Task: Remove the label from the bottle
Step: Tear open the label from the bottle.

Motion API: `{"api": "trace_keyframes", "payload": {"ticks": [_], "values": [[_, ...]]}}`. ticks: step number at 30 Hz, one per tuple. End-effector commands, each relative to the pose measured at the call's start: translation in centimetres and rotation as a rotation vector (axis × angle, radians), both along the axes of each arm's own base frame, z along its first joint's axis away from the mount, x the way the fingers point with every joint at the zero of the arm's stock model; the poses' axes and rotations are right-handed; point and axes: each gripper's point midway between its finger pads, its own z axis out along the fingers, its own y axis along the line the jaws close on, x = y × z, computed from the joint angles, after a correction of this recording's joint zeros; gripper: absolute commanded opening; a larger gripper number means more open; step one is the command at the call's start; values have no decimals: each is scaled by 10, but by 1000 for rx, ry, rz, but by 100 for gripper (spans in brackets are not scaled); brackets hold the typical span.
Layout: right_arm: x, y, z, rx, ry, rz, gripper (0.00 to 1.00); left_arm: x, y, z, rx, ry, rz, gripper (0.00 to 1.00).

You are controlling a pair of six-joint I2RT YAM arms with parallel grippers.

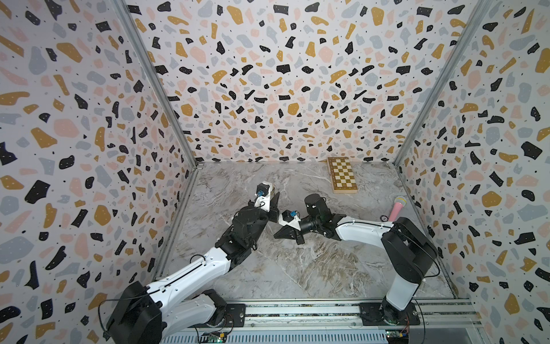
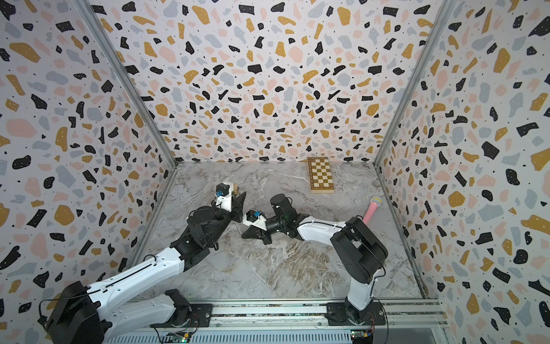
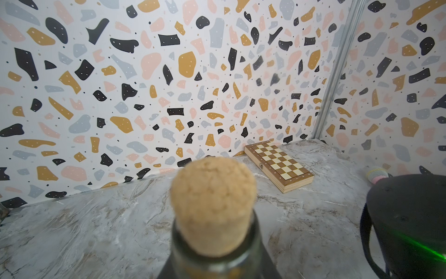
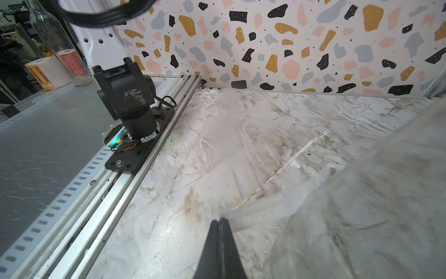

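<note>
Bottle [image 3: 212, 256] of clear glass, roughly upright, a little toward 10 o'clock from the table's centre, taking the far wall as 12. The left gripper [image 1: 274, 207] is clamped on its neck just under the cork [image 3: 213, 207]. The right gripper [image 4: 219, 224] has its jaws pressed together, tips low beside the glass body; the label's end is pinched there. The label shows in the right wrist view as a thin, see-through strip from the right gripper's tips to the bottle. Farther out on the marble table [image 1: 312, 268], a chessboard [image 1: 342, 175] lies at 1 o'clock by the wall and a pink microphone [image 1: 396, 208] at 3 o'clock. The glass is probably rigid, slick, fairly heavy and breakable, so the neck hold suits it. The label should be thin, limp and sticky, best taken by a raised corner.
</note>
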Motion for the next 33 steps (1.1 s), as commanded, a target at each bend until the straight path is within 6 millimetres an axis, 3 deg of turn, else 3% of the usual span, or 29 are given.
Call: {"api": "trace_keyframes", "payload": {"ticks": [1,18,26,33], "values": [[-14,10,28,53,-45,64,0,-1,1,22,-51,-76,2,0],[-20,6,39,44,-33,61,0,-4,2,29,-56,-94,-4,0],[-36,-17,63,49,38,-32,0,-10,9,56,-70,-151,11,0],[-45,-41,67,23,104,-151,0,-4,8,75,-90,-199,30,0]]}}
